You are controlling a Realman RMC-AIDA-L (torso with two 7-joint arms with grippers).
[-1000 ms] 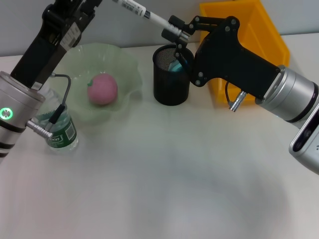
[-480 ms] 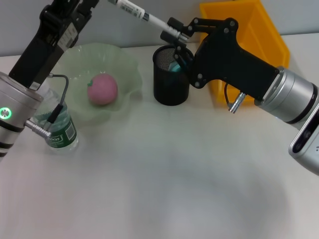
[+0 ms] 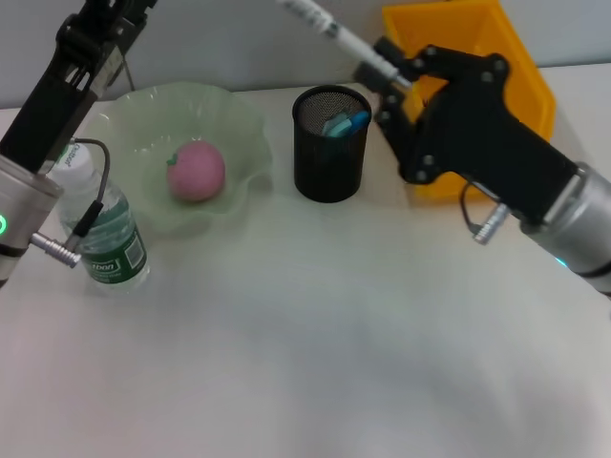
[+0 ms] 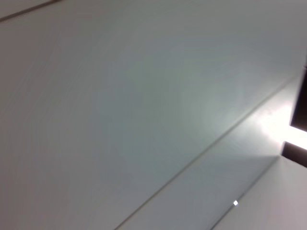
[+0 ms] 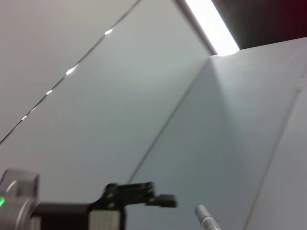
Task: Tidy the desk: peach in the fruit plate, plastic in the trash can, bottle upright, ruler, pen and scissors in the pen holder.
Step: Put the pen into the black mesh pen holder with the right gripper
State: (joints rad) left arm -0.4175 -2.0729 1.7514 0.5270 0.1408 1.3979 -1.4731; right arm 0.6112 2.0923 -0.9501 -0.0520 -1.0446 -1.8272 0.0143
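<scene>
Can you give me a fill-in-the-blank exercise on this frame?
1. The peach lies in the green ____.
2. The right gripper is shut on the ____, held up high beside the black pen holder.
3. The bottle stands ____ beside the plate.
4. Behind the right arm sits a ____ bin.

Missing words: plate; pen; upright; yellow

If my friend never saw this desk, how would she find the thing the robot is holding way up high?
Start at the round black mesh pen holder in the middle, at the back of the white desk. Just up and to its right, the black right gripper pinches a long white pen with black bands. It is the only thing in the air, slanting upward.
</scene>
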